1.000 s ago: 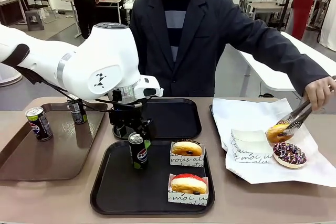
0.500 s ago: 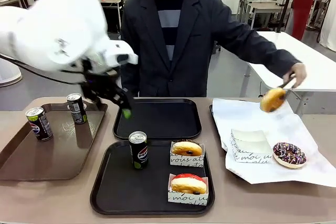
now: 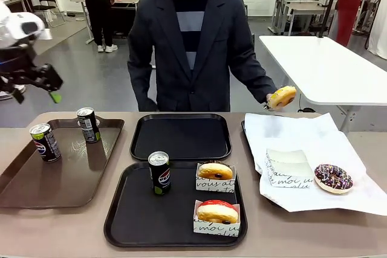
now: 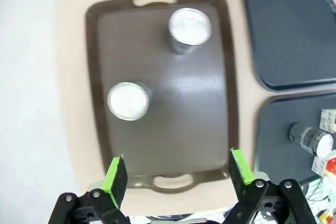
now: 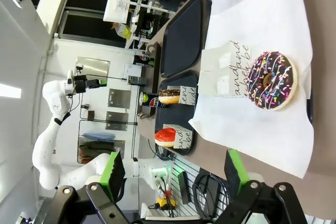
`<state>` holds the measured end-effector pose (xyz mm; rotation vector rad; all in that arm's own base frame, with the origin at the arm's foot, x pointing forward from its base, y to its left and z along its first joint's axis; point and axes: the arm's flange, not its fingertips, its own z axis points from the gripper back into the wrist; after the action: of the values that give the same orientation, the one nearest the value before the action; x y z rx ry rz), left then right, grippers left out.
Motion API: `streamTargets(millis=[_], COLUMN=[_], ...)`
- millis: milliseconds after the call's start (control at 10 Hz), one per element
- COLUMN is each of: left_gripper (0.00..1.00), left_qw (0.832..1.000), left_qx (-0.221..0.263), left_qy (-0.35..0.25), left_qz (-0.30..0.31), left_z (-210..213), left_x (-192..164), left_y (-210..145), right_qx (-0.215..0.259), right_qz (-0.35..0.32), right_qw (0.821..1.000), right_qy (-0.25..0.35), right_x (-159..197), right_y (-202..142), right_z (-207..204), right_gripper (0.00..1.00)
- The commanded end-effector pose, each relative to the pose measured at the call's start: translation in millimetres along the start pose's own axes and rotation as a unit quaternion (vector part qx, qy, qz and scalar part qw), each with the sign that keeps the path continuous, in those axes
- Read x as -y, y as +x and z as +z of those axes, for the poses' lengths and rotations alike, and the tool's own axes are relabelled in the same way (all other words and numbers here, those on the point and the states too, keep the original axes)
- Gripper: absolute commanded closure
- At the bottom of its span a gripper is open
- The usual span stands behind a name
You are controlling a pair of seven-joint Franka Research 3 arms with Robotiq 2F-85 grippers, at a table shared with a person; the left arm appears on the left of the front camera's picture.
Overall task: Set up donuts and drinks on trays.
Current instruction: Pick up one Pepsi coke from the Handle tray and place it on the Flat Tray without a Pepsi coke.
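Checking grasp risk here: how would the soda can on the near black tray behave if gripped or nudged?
The can stands upright, tall for its narrow base, so a high push would probably tip it. Its round, glossy wall looks smooth: it may slip in a grip, and roll on the near black tray if toppled.

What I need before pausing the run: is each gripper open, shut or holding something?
Left gripper: open, empty, over the brown rectangular plastic tray.
Right gripper: open, empty, facing the white paper sheet.
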<state>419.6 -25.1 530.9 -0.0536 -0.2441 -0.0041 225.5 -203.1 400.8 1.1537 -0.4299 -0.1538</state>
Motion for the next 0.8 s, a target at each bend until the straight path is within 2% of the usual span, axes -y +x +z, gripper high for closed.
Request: streamTargets(millis=[0, 100, 200, 300, 400, 700], left_gripper=[0.00, 0.00, 0.00, 0.00, 0.00, 0.00], left_qw=[1.000, 1.000, 0.999, 0.996, 0.999, 0.999], left_qx=[-0.007, -0.018, -0.024, -0.043, -0.022, -0.022], left_qy=[-0.007, -0.010, 0.002, 0.044, 0.001, 0.001], left_qz=[0.020, 0.021, 0.030, 0.065, 0.030, 0.030], left_z=[-21.4, -28.0, -37.7, -43.6, -35.1, -35.1], left_x=[-17.9, -26.6, -28.9, -22.2, -35.1, -35.1], left_y=[19.3, 36.0, 38.0, 36.6, 26.3, 26.3], right_qx=[0.006, 0.006, 0.006, 0.006, 0.006, 0.006], right_qz=[0.009, 0.009, 0.009, 0.009, 0.009, 0.009], right_qw=[1.000, 1.000, 1.000, 1.000, 1.000, 1.000], right_qy=[0.010, 0.010, 0.010, 0.010, 0.010, 0.010], right_x=[0.7, 0.7, 0.7, 0.7, 0.7, 0.7], right_y=[1.2, 1.2, 1.2, 1.2, 1.2, 1.2], right_z=[-1.0, -1.0, -1.0, -1.0, -1.0, -1.0], right_gripper=[0.00, 0.00, 0.00, 0.00, 0.00, 0.00])
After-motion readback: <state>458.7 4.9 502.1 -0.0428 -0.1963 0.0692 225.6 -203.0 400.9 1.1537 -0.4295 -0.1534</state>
